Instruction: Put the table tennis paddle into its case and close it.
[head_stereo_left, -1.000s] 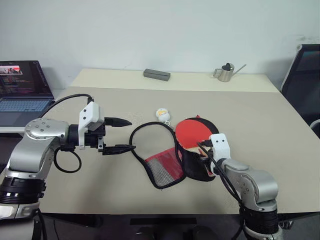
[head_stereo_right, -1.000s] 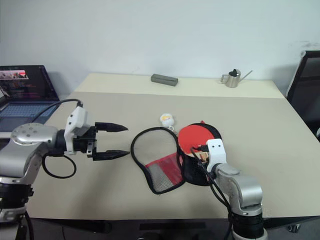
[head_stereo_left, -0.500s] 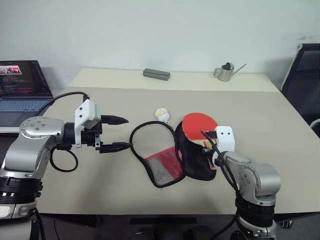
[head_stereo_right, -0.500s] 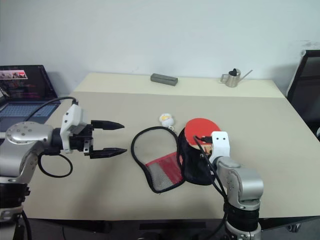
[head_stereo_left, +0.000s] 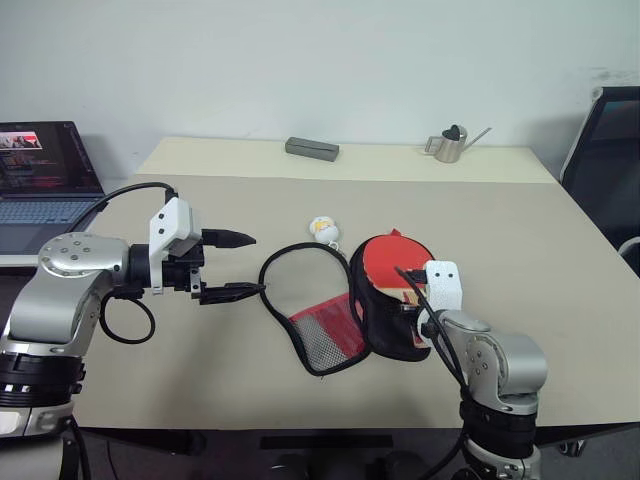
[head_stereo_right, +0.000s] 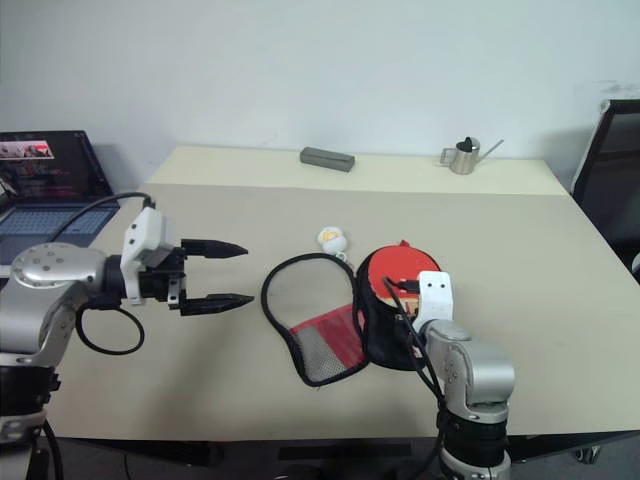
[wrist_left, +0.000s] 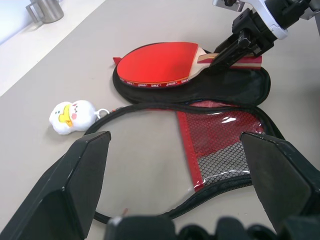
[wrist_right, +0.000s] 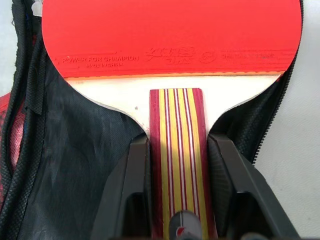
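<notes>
Paddle (wrist_right: 172, 37) over the open case (wrist_left: 240, 87), my right gripper (wrist_right: 175, 165) clamping its handle.
Letting go early leaves it askew; my left gripper (head_stereo_right: 228, 274), spread empty, can't steady it.

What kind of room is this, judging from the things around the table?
Probably an office or lab: a beige table against a plain white wall, an open laptop on a side desk, and a black office chair.

Our arms are rounded silver-grey metal shells with black bands at the joints. Each wrist carries a white plastic block (two small dark holes show on the right one) ahead of black hardware. A black cable loops under the left arm and another runs along the right. The left gripper (head_stereo_left: 236, 265) and right gripper (wrist_right: 180, 192) have matte black tapered fingers.
</notes>
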